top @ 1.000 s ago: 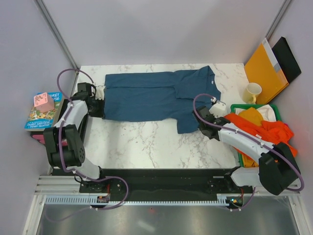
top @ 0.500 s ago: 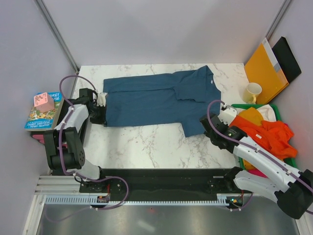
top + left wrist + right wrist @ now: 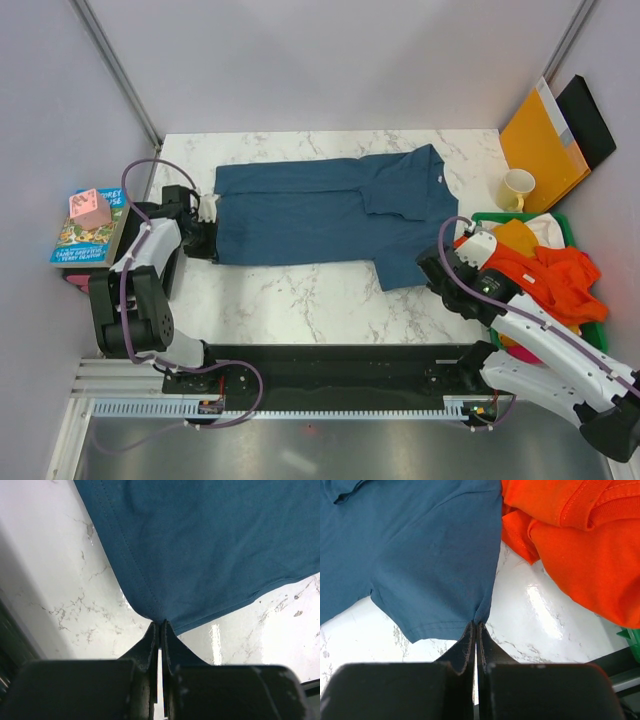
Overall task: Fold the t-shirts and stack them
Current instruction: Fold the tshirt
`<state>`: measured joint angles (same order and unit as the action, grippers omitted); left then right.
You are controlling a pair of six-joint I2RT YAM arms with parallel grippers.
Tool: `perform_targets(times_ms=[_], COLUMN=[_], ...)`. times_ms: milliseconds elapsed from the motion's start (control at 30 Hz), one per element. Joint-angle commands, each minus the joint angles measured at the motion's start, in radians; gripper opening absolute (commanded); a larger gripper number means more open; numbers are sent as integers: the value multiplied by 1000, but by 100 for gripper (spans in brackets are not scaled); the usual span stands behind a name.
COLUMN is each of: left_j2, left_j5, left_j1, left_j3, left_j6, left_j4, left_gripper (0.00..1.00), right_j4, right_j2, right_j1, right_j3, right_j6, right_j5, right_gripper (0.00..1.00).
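Because the teal t-shirt (image 3: 320, 215) is light, limp cloth that will sag wherever it is unsupported, hold it by its stitched edges. That is the grip now: the left gripper (image 3: 160, 626) is clenched on a hem corner and the right gripper (image 3: 476, 625) pinches the sleeve's edge. Its near edge is held up and the rest lies on the table (image 3: 300, 300), with open marble toward you, while the orange t-shirts (image 3: 545, 270) and mug (image 3: 517, 188) crowd your right.

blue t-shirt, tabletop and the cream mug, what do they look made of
The blue t-shirt: soft matte knit cloth, probably cotton; it drapes in folds and shows stitched hems.
The tabletop: glossy white marble or marble-look laminate; grey veins and glare, real stone not certain.
The mug: likely glazed ceramic, smooth pale cream; too small to be sure.
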<state>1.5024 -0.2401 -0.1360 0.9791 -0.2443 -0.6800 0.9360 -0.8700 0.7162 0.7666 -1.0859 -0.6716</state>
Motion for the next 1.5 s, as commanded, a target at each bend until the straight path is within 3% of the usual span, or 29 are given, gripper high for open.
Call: perform_targets(times_ms=[0,333,967,1467], left_j2=[-56,-15,243,375], left_j5=[-4,-19,-18,10], left_j1=[-8,-16,-14,-2], left_j3=[-2,197,424,556], left_j6=[-12,79,131,152], left_j4=[-1,19,80,103], left_gripper=[2,2,2,2], right_j4=[49,-127,-468,-546], right_j2=[22,-222,-584,-886], right_j1=[5,-11,-316,-396], right_j3=[13,263,476,761], right_j6=[-19,175,466,560], right_j5=[-42,-161,-25,36], right_gripper=[0,0,0,0])
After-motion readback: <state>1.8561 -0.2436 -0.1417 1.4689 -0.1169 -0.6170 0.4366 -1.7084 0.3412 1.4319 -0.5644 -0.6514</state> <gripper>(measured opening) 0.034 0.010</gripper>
